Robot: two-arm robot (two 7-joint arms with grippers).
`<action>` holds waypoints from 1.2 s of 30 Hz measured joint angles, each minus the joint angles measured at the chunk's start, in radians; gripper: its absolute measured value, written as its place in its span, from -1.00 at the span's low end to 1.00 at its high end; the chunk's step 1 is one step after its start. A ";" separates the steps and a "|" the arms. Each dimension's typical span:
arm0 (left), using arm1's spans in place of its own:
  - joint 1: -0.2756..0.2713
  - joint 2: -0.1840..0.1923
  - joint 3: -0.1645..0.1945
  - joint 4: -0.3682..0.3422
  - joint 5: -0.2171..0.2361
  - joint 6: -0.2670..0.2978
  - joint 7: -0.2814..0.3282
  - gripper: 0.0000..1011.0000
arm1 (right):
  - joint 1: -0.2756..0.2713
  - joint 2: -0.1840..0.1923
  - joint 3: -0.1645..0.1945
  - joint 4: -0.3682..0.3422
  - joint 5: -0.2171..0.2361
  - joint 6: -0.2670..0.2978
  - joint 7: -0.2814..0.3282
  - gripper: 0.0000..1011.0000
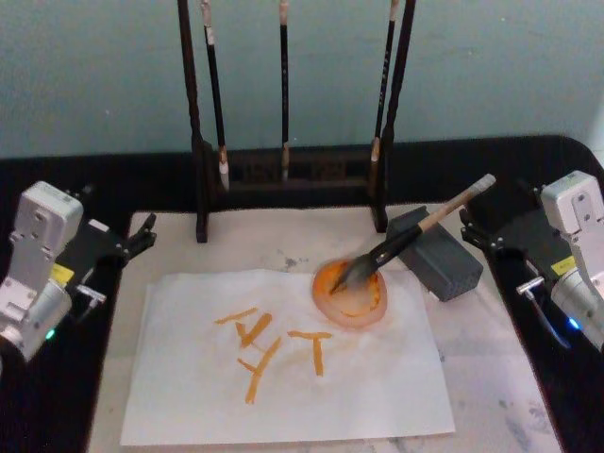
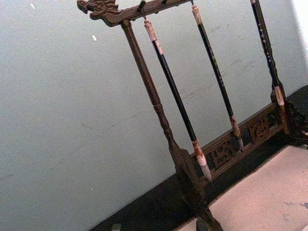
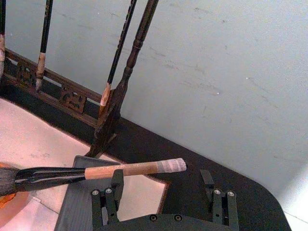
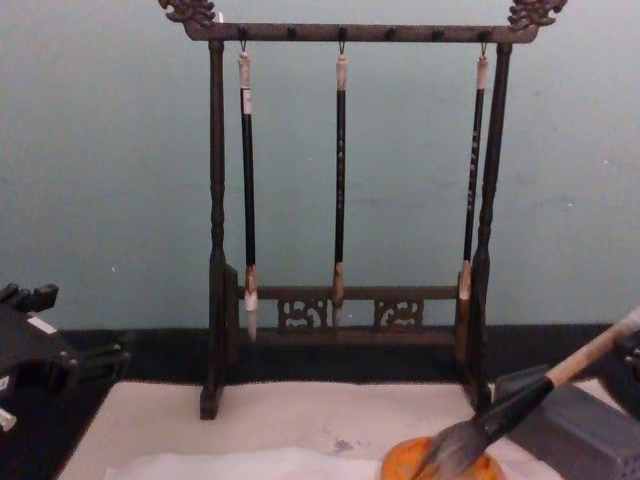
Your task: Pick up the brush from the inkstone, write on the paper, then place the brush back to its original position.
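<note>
The brush (image 1: 415, 231) rests on the grey inkstone (image 1: 451, 272) — tuft down in the orange dish (image 1: 351, 302) at the paper's (image 1: 283, 387) far corner (orange strokes mark the sheet). The right gripper (image 3: 162, 182) sits just to the right of the handle, fingers spread wide, empty; the left gripper (image 1: 142, 236) is parked beside the mat's (image 1: 495, 373) left edge.

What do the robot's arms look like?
The left arm and right arm are boxy and pale grey, each with a yellow sticker. The left has a tiny green light, the right a blue one. The left pincer and right pincer are black.
</note>
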State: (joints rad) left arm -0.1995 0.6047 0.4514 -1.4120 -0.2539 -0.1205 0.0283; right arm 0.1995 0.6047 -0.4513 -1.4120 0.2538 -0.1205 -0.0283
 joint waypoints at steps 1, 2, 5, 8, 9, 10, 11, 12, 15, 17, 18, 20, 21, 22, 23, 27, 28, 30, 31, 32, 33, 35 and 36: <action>0.000 0.000 0.000 0.000 0.000 0.000 0.000 1.00 | 0.000 0.000 0.000 0.000 0.000 0.000 0.000 0.98; 0.000 0.000 0.000 0.000 0.000 0.000 0.000 1.00 | 0.000 0.000 0.000 0.000 0.000 0.000 0.000 0.98; 0.000 0.000 0.000 0.000 0.000 0.000 0.000 1.00 | 0.000 0.000 0.000 0.000 0.000 0.000 0.000 0.98; 0.000 0.000 0.000 0.000 0.000 0.000 0.000 1.00 | 0.000 0.000 0.000 0.000 0.000 0.000 0.000 0.98; 0.000 0.000 0.000 0.000 0.000 0.000 0.000 1.00 | 0.000 0.000 0.000 0.000 0.000 0.000 0.000 0.98; 0.000 0.000 0.000 0.000 0.000 0.000 0.000 1.00 | 0.000 0.000 0.000 0.000 0.000 0.000 0.000 0.98; 0.000 0.000 0.000 0.000 0.000 0.000 0.000 1.00 | 0.000 0.000 0.000 0.000 0.000 0.000 0.000 0.98; 0.000 0.000 0.000 0.000 0.000 0.000 0.000 1.00 | 0.000 0.000 0.000 0.000 0.000 0.000 0.000 0.98; 0.000 0.000 0.000 0.000 0.000 0.000 0.000 1.00 | 0.000 0.000 0.000 0.000 0.000 0.000 0.000 0.98; 0.000 0.000 0.000 0.000 0.000 0.000 0.000 1.00 | 0.000 0.000 0.000 0.000 0.000 0.000 0.000 0.98; 0.000 0.000 0.000 0.000 0.000 0.000 0.000 1.00 | 0.000 0.000 0.000 0.000 0.000 0.000 0.000 0.98; 0.000 0.000 0.000 0.000 0.000 0.000 0.000 1.00 | 0.000 0.000 0.000 0.000 0.000 0.000 0.000 0.98; 0.000 0.000 0.000 0.000 0.000 0.000 0.000 1.00 | 0.000 0.000 0.000 0.000 0.000 0.000 0.000 0.98; 0.000 0.000 0.000 0.000 0.000 0.000 0.000 1.00 | 0.000 0.000 0.000 0.000 0.000 0.000 0.000 0.98; 0.000 0.000 0.000 0.000 0.000 0.000 0.000 1.00 | 0.000 0.000 0.000 0.000 0.000 0.000 0.000 0.98; 0.000 0.000 0.000 0.000 0.000 0.000 0.000 1.00 | 0.000 0.000 0.000 0.000 0.000 0.000 0.000 0.98; 0.000 0.000 0.000 0.000 0.000 0.000 0.000 1.00 | 0.000 0.000 0.000 0.000 0.000 0.000 0.000 0.98; 0.000 0.000 0.000 0.000 0.000 0.000 0.000 1.00 | 0.000 0.000 0.000 0.000 0.000 0.000 0.000 0.98; 0.000 0.000 0.000 0.000 0.000 0.000 0.000 1.00 | 0.000 0.000 0.000 0.000 0.000 0.000 0.000 0.98; 0.000 0.000 0.000 0.000 0.000 0.000 0.000 1.00 | 0.000 0.000 0.000 0.000 0.000 0.000 0.000 0.98; 0.000 0.000 0.000 0.000 0.000 0.000 0.000 1.00 | 0.000 0.000 0.000 0.000 0.000 0.000 0.000 0.98; 0.000 0.000 0.000 0.000 0.000 0.000 0.000 1.00 | 0.000 0.000 0.000 0.000 0.000 0.000 0.000 0.98; 0.000 0.000 0.000 0.000 0.000 0.000 0.000 1.00 | 0.000 0.000 0.000 0.000 0.000 0.000 0.000 0.98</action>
State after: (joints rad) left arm -0.1996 0.6047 0.4514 -1.4119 -0.2539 -0.1205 0.0283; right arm 0.1995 0.6047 -0.4514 -1.4120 0.2538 -0.1205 -0.0283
